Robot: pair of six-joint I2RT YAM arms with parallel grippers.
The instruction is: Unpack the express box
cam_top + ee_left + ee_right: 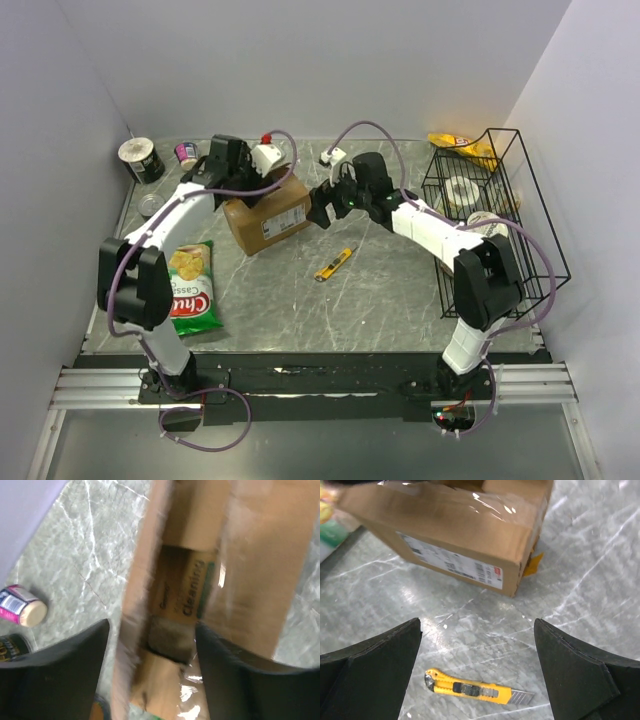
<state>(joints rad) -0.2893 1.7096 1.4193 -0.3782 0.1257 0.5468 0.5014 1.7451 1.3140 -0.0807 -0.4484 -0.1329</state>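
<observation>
Setting: grey marbled desk (pixel 290 290) inside white walls; wire rack (pixel 490 215) at the right edge, chips bag (pixel 192 288) near the left edge, yellow box cutter (pixel 333 264) mid-desk.
Top view: express box (pixel 268 215) sits toward the back, left of centre, flaps open; left gripper (pixel 232 168) over its back end, right gripper (pixel 322 207) just beside its right end.
Left wrist view: left gripper (pixel 150 667) closing, jaws spread astride the box's open slot, holding nothing; a package printed "Cleaning" (pixel 192 587) lies inside.
Right wrist view: right gripper (pixel 477 672) wide apart, empty, above the cutter.
Advice: lower the left jaws squarely around the package, clear of the flaps, before they shut.
</observation>
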